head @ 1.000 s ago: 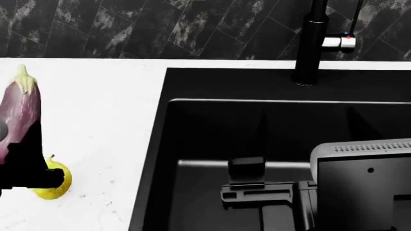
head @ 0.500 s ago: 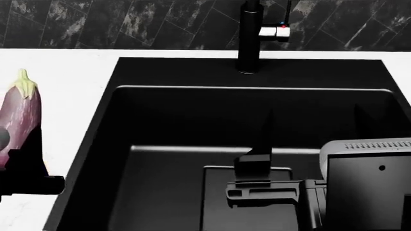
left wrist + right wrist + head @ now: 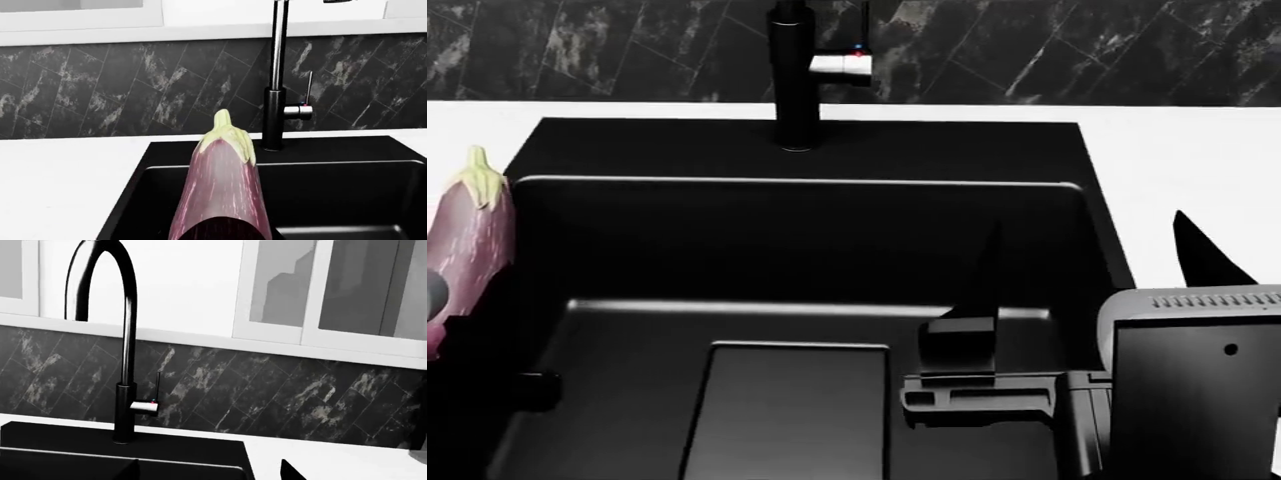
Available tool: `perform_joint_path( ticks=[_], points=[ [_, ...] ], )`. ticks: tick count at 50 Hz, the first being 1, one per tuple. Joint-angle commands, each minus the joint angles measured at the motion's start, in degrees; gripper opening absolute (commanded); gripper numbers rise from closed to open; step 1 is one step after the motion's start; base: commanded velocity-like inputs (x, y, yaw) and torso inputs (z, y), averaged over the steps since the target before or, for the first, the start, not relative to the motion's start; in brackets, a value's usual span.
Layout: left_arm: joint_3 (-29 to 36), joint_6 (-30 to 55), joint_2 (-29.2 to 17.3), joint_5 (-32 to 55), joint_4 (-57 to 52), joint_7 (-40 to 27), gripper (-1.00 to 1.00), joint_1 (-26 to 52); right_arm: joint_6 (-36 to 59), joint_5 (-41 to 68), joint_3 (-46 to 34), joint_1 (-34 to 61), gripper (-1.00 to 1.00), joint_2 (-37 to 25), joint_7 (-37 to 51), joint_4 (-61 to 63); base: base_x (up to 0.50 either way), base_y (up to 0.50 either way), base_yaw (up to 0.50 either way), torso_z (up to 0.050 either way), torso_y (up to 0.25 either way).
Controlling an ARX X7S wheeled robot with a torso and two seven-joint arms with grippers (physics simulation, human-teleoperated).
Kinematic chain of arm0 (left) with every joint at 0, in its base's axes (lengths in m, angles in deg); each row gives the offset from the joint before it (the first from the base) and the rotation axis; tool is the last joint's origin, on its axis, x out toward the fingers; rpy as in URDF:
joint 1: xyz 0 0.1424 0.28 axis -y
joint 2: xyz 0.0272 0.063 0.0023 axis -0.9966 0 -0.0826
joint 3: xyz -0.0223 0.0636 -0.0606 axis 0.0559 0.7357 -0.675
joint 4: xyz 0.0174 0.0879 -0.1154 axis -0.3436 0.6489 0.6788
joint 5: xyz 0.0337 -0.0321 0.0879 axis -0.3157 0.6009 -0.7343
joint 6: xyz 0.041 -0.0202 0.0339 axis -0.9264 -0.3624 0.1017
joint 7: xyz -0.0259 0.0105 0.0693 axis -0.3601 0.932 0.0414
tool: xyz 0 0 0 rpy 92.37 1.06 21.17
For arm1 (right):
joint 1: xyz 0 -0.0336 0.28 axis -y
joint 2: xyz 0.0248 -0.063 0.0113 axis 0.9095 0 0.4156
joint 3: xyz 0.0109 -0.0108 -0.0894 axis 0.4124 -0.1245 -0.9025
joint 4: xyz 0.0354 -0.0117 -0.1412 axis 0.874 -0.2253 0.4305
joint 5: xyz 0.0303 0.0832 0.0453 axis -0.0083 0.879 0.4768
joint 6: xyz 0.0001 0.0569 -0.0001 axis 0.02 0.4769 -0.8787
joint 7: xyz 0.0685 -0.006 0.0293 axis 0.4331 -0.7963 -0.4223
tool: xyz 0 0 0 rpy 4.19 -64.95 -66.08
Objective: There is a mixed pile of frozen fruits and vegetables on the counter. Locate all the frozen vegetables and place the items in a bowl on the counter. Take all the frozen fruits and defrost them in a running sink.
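**Eggplant carried across the sink**

While the base slides along the counter (image 3: 1188,150), I read the left wrist view first: the eggplant (image 3: 223,185) fills lower centre, stem cap up, clenched in my left gripper so I can carry this vegetable to the bowl, which no view shows. Behind it stand the sink (image 3: 333,200) and the faucet (image 3: 275,85).

In the head view the eggplant (image 3: 470,250) sits at the left edge, above the basin's left rim; my right gripper (image 3: 968,385) hangs over the basin, and I cannot tell whether it is parted. A second ago the sink lay right of centre and the yellow pear showed lower left; now the pear is gone.

The right wrist view shows the faucet (image 3: 123,355) and backsplash (image 3: 280,395).
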Motion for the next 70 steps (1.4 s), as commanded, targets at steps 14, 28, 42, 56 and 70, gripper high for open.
perform_joint_path(
  ticks=[14, 28, 42, 56, 70],
  points=[
    [-0.4, -3.3, -1.6, 2.2, 0.4, -1.9, -1.00, -0.6, -1.0, 2.2, -0.7, 0.6, 1.00, -1.7, 2.1, -0.5, 0.00, -0.50, 0.00, 0.000, 0.000],
    [1.0, -3.4, -1.3, 3.7, 1.0, -3.7, -1.00, 0.1, -2.3, 2.8, -1.2, 0.3, 1.00, -2.7, 3.0, -0.6, 0.00, -0.50, 0.00, 0.000, 0.000],
    [-0.4, -2.8, -2.0, 6.2, 0.5, -4.6, -1.00, 0.2, -3.8, 2.1, -2.6, 0.0, 1.00, -3.5, 3.1, -1.1, 0.00, -0.50, 0.00, 0.000, 0.001],
    [0.4, -3.5, -2.4, 7.6, 0.8, -6.2, -1.00, 0.0, -4.6, 2.4, -3.6, 0.1, 1.00, -4.2, 3.6, -1.4, 0.00, -0.50, 0.00, 0.000, 0.000],
    [1.7, -4.7, -2.8, 8.3, 1.8, -7.5, -1.00, 0.3, -5.6, 3.3, -3.8, -0.2, 1.00, -4.6, 4.7, -1.6, 0.00, -0.40, 0.00, 0.000, 0.001]
  ],
)
